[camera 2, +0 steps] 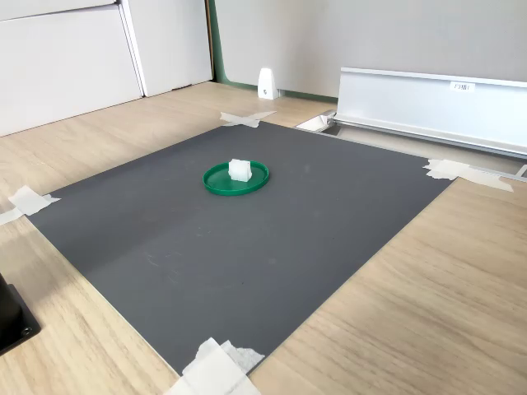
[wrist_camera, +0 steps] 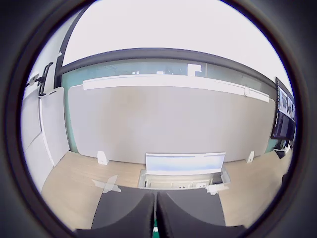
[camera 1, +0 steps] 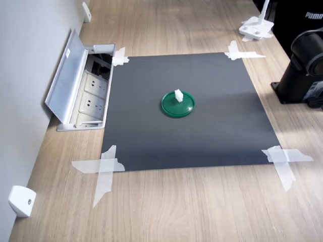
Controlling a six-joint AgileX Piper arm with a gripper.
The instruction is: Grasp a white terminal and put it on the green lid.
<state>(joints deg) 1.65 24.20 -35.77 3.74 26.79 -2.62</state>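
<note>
Gripper fingers [wrist_camera: 156, 218] show only in the wrist view, as two dark pads pressed edge to edge with nothing between them, so the pincer reads as closed and empty (neither exterior view shows it, only the arm's black base [camera 1: 303, 70] at the first exterior view's right edge).

Nearest in the second exterior view lies the black mat [camera 2: 247, 247], taped at its corners to the wooden table [camera 2: 428, 313]. Toward the mat's middle sits the green lid [camera 2: 236, 178], and the white terminal [camera 2: 240, 170] stands on it, inside the rim and toward the lid's far side in the first exterior view. Beyond the mat, by the wall, an open socket box [camera 1: 83, 91] stands with its flap raised.

Judging from this, the placing is done: the terminal rests on the lid, free of the pincer. Nothing appears left but for the arm to settle.
</note>
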